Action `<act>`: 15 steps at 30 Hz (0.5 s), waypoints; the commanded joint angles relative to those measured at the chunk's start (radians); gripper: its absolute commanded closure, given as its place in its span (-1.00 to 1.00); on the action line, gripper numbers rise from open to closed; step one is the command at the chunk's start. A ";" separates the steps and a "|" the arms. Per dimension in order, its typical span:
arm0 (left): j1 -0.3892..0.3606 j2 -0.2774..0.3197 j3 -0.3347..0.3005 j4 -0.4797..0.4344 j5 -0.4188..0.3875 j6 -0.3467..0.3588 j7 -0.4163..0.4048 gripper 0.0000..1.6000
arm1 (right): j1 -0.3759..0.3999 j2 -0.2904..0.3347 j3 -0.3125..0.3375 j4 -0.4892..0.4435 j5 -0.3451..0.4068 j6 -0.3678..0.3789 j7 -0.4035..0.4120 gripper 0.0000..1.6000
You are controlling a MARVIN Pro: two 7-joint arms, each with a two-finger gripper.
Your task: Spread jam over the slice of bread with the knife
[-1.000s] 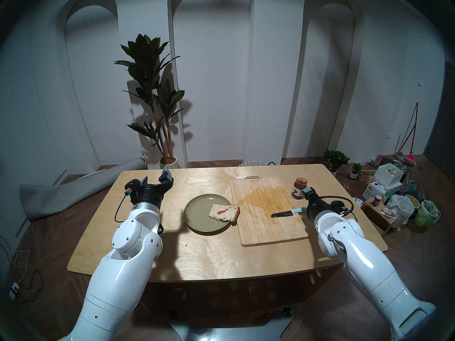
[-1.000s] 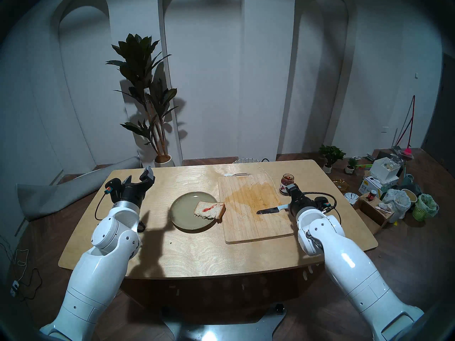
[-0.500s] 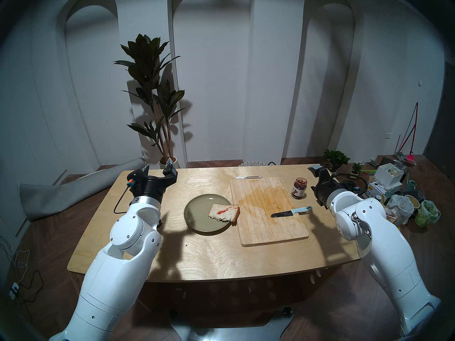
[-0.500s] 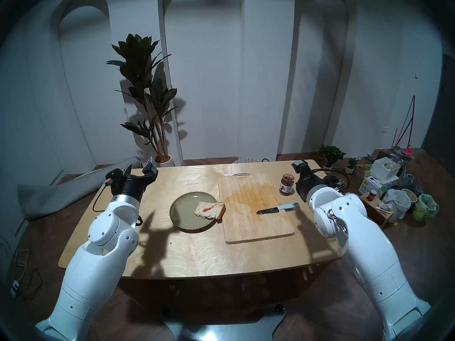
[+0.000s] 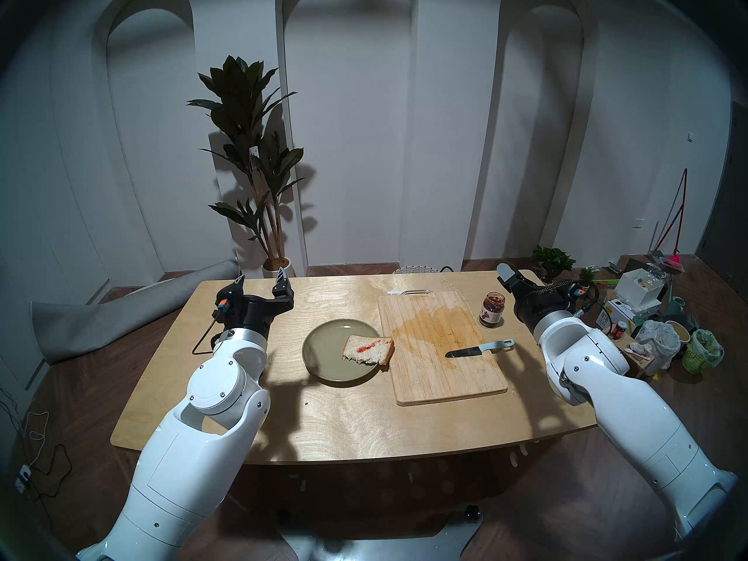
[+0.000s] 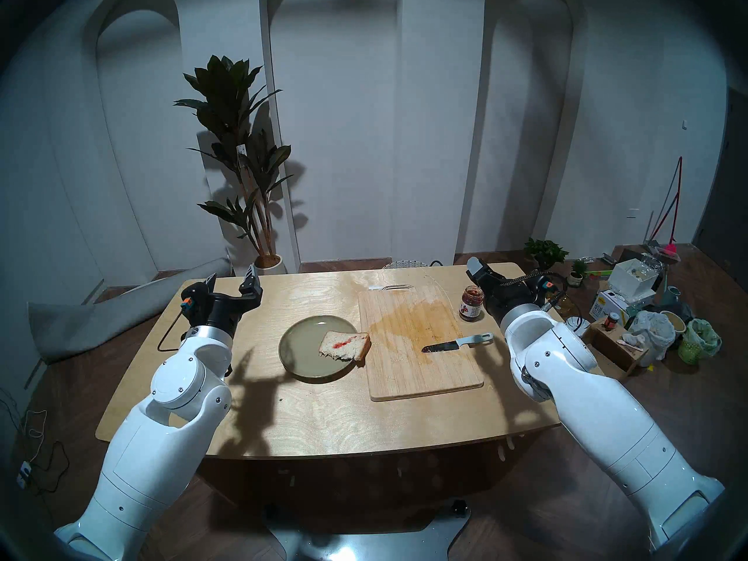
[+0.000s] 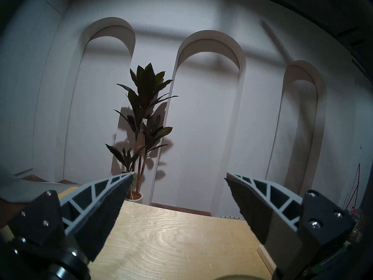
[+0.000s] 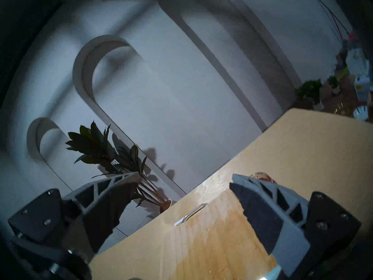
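knife (image 5: 479, 349) | flat on cutting board (image 5: 445, 370), handle toward right gripper (image 5: 511, 279), below it, nearer arm | both grippers apart, empty | left gripper (image 5: 261, 285) far

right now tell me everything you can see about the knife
The knife is small, with a dark pointed blade and a pale blue-grey handle that has a hole at its end. It lies flat on the board, near its right edge, tip pointing left toward the bread, handle end just past the edge. No end effector touches it. Whether jam is on the blade cannot be told.
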 commanded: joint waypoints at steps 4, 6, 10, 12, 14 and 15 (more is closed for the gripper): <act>-0.013 0.091 0.044 0.007 0.143 0.050 -0.006 -1.00 | 0.094 -0.018 -0.103 0.113 -0.292 -0.112 0.054 -1.00; -0.009 0.114 0.054 0.010 0.174 0.051 -0.016 -1.00 | 0.113 -0.050 -0.126 0.152 -0.332 -0.142 0.053 -1.00; -0.004 0.121 0.049 -0.006 0.188 0.054 -0.011 -1.00 | 0.137 -0.113 -0.146 0.201 -0.363 -0.194 0.023 -1.00; -0.003 0.123 0.050 -0.007 0.195 0.056 -0.011 -1.00 | 0.142 -0.131 -0.153 0.208 -0.325 -0.194 -0.004 -1.00; -0.003 0.124 0.049 -0.008 0.199 0.057 -0.012 -1.00 | 0.144 -0.150 -0.146 0.222 -0.343 -0.204 -0.004 -1.00; -0.002 0.124 0.049 -0.008 0.200 0.058 -0.012 -1.00 | 0.146 -0.151 -0.148 0.226 -0.345 -0.209 -0.006 -1.00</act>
